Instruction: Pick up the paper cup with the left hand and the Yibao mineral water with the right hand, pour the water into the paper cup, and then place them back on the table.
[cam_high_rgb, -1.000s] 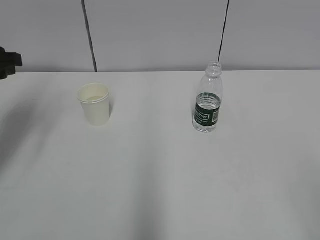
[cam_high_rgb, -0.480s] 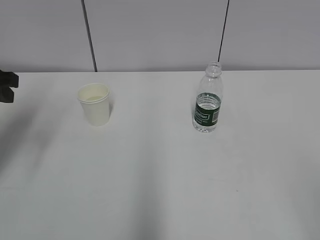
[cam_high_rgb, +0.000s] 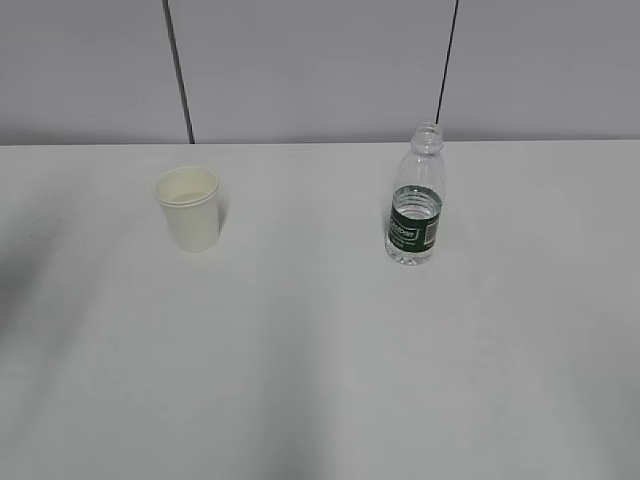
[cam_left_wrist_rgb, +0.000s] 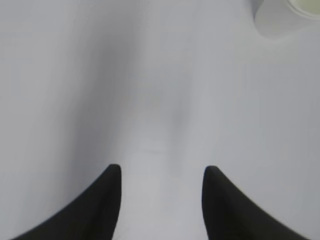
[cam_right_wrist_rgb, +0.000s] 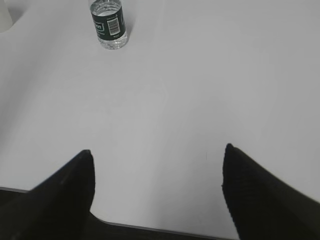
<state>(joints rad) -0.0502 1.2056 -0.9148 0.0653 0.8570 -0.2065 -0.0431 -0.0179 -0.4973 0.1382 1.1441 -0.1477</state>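
Observation:
The cream paper cup (cam_high_rgb: 188, 208) stands upright on the white table (cam_high_rgb: 320, 350), left of centre. The capless Yibao mineral water (cam_high_rgb: 416, 200), clear with a dark green label, stands upright to its right. Neither arm shows in the exterior view. In the left wrist view my left gripper (cam_left_wrist_rgb: 161, 171) is open over bare table, with only the paper cup's edge (cam_left_wrist_rgb: 285, 17) at the top right corner, far off. In the right wrist view my right gripper (cam_right_wrist_rgb: 157, 149) is wide open near the table's front edge, and the Yibao mineral water (cam_right_wrist_rgb: 108, 24) stands far ahead at the upper left.
A grey wall (cam_high_rgb: 320, 70) with two dark vertical seams rises behind the table. The table's near edge (cam_right_wrist_rgb: 150, 229) shows just below my right gripper's fingers.
The left arm's dark tip, seen at the exterior view's left edge, has drawn back out of that view. Cup and bottle have not moved.

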